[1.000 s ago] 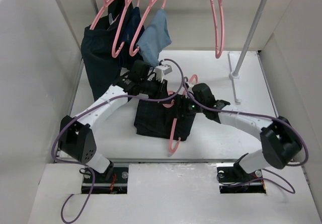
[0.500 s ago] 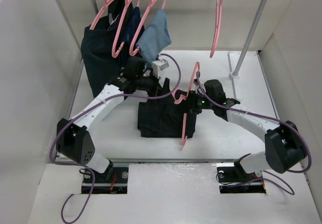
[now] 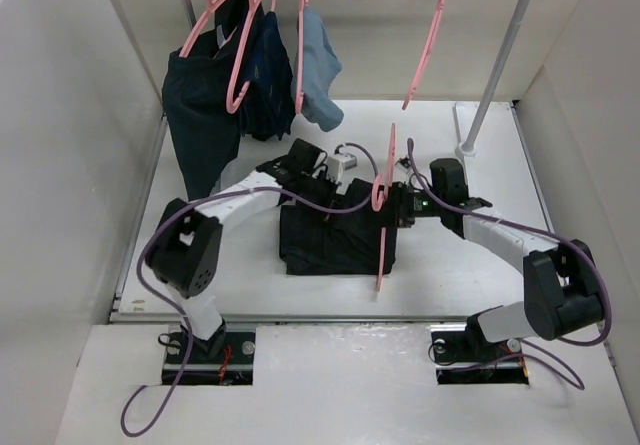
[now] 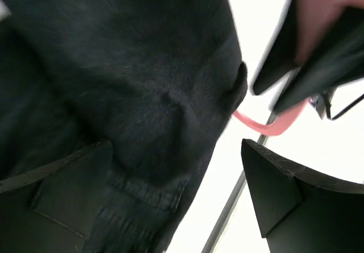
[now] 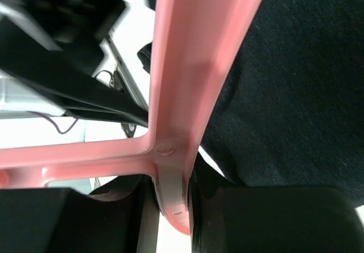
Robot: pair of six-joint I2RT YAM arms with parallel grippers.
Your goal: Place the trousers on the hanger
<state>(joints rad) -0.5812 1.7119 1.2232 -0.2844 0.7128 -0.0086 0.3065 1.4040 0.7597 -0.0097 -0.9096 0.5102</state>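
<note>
The black trousers (image 3: 330, 242) lie folded in a heap at the middle of the table. My right gripper (image 3: 393, 208) is shut on the pink hanger (image 3: 384, 227) near its junction and holds it up on edge over the trousers' right side. In the right wrist view the hanger (image 5: 190, 88) is pinched between both fingers (image 5: 250, 219), with the trousers (image 5: 307, 77) behind. My left gripper (image 3: 345, 190) hangs open over the trousers' far edge. Its view shows the trousers (image 4: 125, 88) between wide-apart fingers (image 4: 276, 187), a bit of the hanger (image 4: 267, 127) beyond.
A rail at the back carries a dark navy garment (image 3: 205, 115), a light blue cloth (image 3: 320, 70) and several pink hangers, one alone (image 3: 425, 50). The rack's pole (image 3: 497, 70) and foot (image 3: 467, 150) stand at back right. White walls close in both sides.
My right gripper has shut on the hanger and moved it a little to the right. My left gripper has opened and moved down. The hanging items swung.
</note>
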